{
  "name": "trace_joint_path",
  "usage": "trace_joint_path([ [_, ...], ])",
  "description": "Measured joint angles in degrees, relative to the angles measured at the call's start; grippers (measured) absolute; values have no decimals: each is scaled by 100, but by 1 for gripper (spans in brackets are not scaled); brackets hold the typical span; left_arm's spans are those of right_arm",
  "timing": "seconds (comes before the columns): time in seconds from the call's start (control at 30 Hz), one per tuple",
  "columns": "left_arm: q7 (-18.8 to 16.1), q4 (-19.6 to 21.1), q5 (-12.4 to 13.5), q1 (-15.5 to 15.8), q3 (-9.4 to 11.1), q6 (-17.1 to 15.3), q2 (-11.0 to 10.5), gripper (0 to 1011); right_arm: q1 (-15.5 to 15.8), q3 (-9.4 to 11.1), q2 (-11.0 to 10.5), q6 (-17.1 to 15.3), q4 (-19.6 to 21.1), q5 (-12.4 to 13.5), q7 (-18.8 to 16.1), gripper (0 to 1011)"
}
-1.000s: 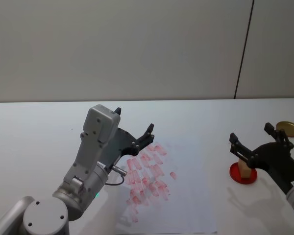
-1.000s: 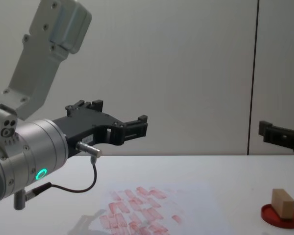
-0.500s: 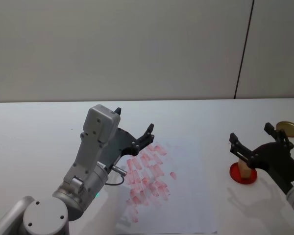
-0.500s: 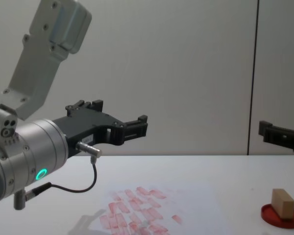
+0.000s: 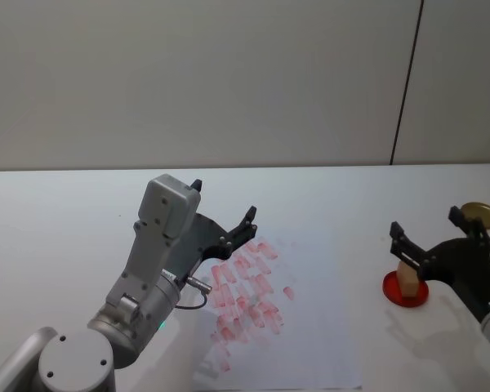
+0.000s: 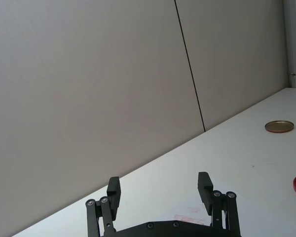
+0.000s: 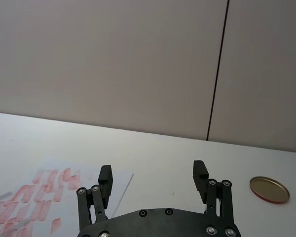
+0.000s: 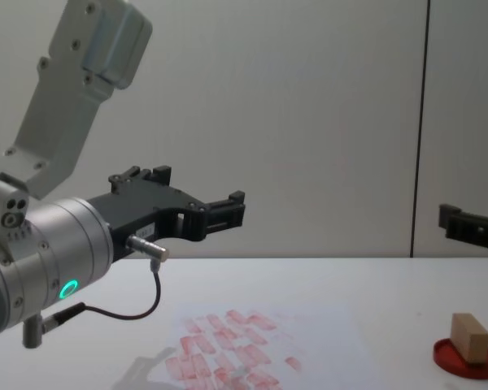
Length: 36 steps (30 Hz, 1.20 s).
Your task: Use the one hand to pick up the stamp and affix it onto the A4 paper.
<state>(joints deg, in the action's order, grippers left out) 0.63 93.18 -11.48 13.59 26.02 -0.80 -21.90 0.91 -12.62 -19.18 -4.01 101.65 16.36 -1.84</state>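
Right end effector farther right, open by stamp; left end effector open.

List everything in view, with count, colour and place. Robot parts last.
stamp: one, tan wood, standing on the ink pad, table's right side
ink pad: one, red, round, under the stamp
A4 paper: one, white, table centre
stamp prints: many, pinkish-red, on the paper's left part
lid: one, gold, round, far right of the table
table: one, white
left gripper: one, black, open, raised over the paper's left edge
right gripper: one, black, open, raised over the stamp
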Motion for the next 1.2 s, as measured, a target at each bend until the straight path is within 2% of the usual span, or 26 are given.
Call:
trace_joint_path([
  [0.2, 0, 0, 0, 0, 0, 0, 0, 993, -17, 29, 26, -260, 43, 1, 196, 1002],
  [0.57, 0, 0, 0, 0, 0, 0, 0, 993, -151, 61, 162, -1021, 73, 73, 541, 1003],
  [0.9, 0, 0, 0, 0, 0, 0, 0, 993, -344, 5, 415, -1670, -44, 140, 773, 1003],
  [1.2, 0, 0, 0, 0, 0, 0, 0, 993, -455, -60, 620, -1984, -193, 150, 973, 1003],
])
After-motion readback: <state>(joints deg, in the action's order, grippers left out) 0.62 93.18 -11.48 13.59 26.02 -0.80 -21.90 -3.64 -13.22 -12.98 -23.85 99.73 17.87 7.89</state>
